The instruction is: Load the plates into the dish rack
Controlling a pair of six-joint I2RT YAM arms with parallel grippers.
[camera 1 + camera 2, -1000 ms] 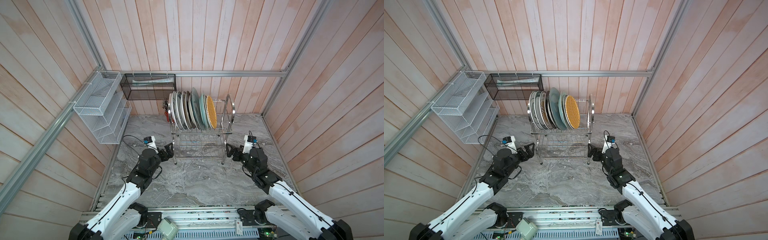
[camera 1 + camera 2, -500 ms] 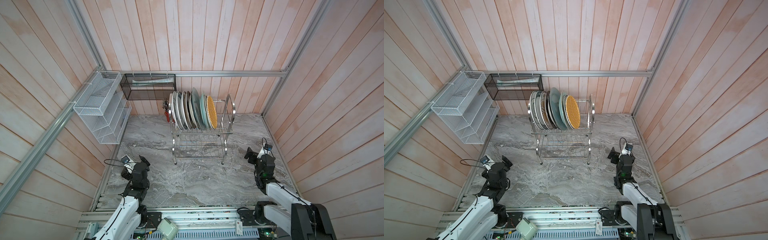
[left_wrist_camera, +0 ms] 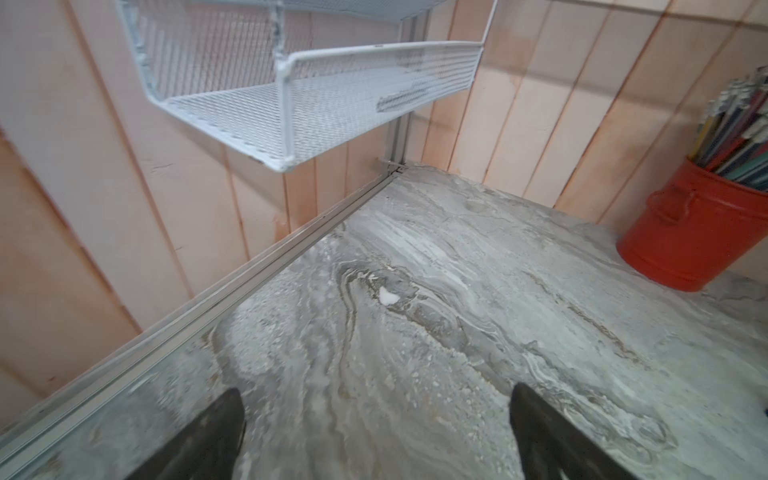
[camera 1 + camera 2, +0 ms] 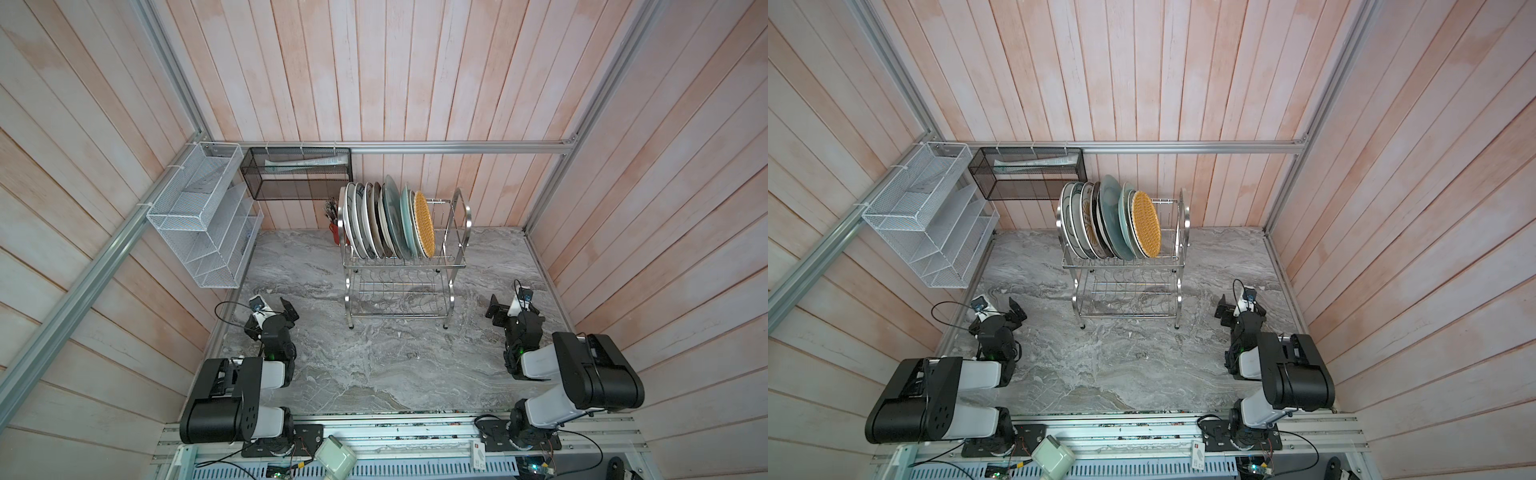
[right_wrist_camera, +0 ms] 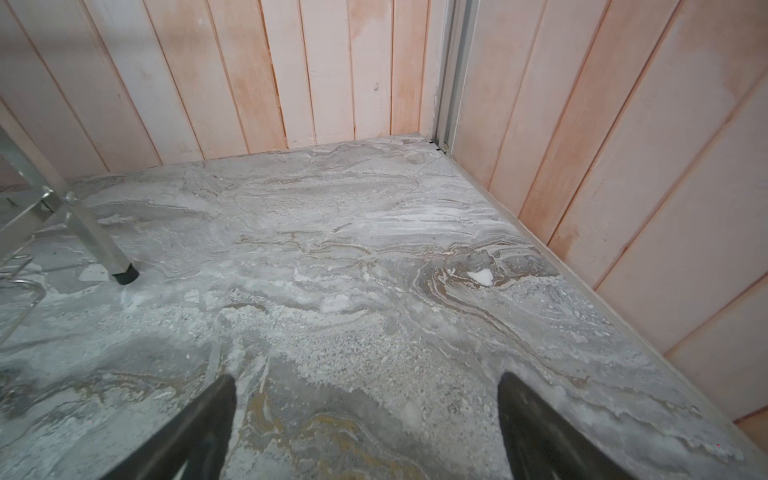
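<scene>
Top views: the round dinner plates (image 4: 386, 224) stand on edge in a left-to-right row on the top shelf of the shiny steel wire dish rack (image 4: 464, 216), at the far middle of the grey marble table (image 4: 374, 365).
Left gripper (image 3: 376, 392): spread wide, holding nothing, near left.
Right gripper (image 5: 368, 378): spread wide, holding nothing, near right.
Way to the rack: it sits between both grippers and farther back; the right one looks a little nearer.
Plates left out: none that I can see, so I think the job is done.
</scene>
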